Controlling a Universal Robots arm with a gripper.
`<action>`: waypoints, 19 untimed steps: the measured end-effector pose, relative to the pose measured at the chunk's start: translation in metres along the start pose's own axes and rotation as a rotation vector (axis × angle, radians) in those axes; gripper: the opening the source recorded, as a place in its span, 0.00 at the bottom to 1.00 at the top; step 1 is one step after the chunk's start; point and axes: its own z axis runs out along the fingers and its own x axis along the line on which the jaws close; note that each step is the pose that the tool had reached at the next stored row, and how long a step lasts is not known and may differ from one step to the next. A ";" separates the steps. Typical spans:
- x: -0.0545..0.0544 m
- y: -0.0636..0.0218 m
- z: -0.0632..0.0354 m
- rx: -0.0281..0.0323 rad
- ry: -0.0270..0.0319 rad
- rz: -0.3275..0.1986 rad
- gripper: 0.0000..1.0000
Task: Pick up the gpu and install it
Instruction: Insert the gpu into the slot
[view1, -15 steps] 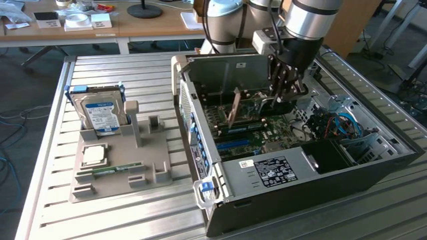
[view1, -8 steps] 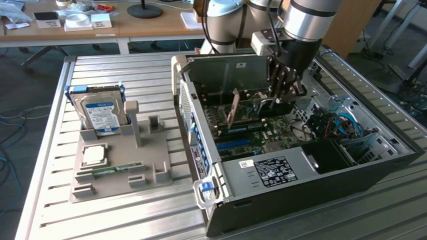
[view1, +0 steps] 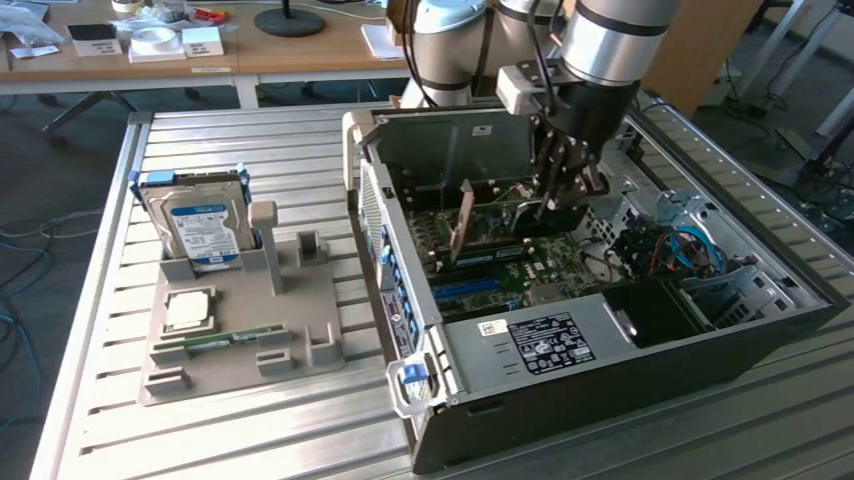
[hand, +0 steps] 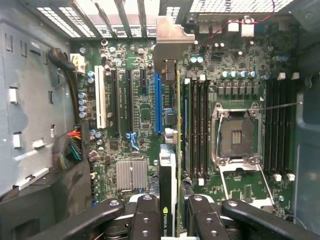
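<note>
Work site: the open black-and-silver computer case (view1: 603, 392) lies on its side on the slatted metal table (view1: 267, 440), at the exterior view's right.
Pincer: the black linked-finger gripper (view1: 562, 196) reaches down into the case. It is partly closed, with one finger on each face of the card, so we read a firm grip.
Task's thing: the gpu (hand: 168, 170), a thin, flat, dark circuit card with a silver metal end bracket (hand: 172, 37), stands on edge over the green motherboard (hand: 140, 115), just beside the long blue slot (hand: 158, 102).
Seating: we cannot tell whether the card's lower edge has entered a slot.
Step in hand: as we judge it, installing — the pick-up is done.
Doing it well: we would keep the card upright and parallel to the slot, with the bracket towards the case's far slotted wall, and press evenly along its length — a tilted card may bind.
Hazard: the upright parts on the board stand near.
</note>
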 end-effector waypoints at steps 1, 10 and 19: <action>0.000 0.0004 0.0007 0.0002 -0.0004 0.000 0.27; 0.001 0.0032 0.0145 0.0001 0.0000 0.000 0.27; 0.001 0.0045 0.0223 0.0000 0.0002 0.000 0.27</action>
